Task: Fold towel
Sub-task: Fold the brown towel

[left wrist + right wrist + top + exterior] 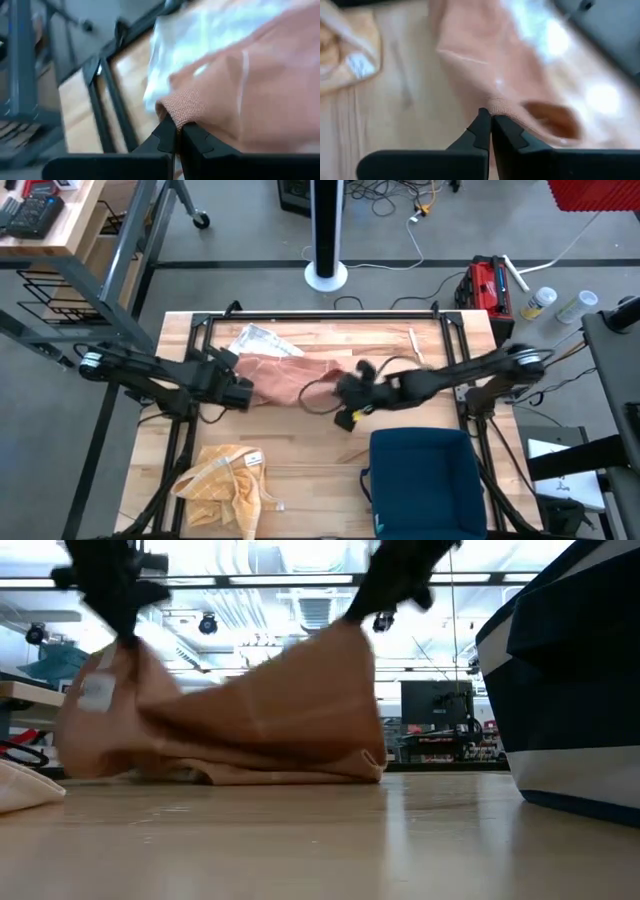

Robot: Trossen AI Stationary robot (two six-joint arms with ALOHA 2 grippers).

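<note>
Two matte black jointed arms, left gripper (pixel 176 131) showing flat black stepped fingers (pixel 165 137), right gripper (pixel 489 125) showing matching black notched fingers (pixel 481 129), thin black cable looping beside the right wrist, yellow tag showing beneath it.

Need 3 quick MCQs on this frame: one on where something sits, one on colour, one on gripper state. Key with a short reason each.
1. Where does the yellow cloth lie on the table?
A. near the front edge on the left arm's side
B. at the far edge on the right arm's side
C. inside the blue bin

2. What colour is the towel held between the arms?
A. green
B. pinkish tan
C. white

3. What is the right gripper doing?
A. open above the towel
B. shut on nothing
C. shut on the towel's edge

Key: A, the high view shows it there; B, seen in every view; C, the right wrist view shows the fingers pinching the fabric. The left gripper also pinches it.
</note>
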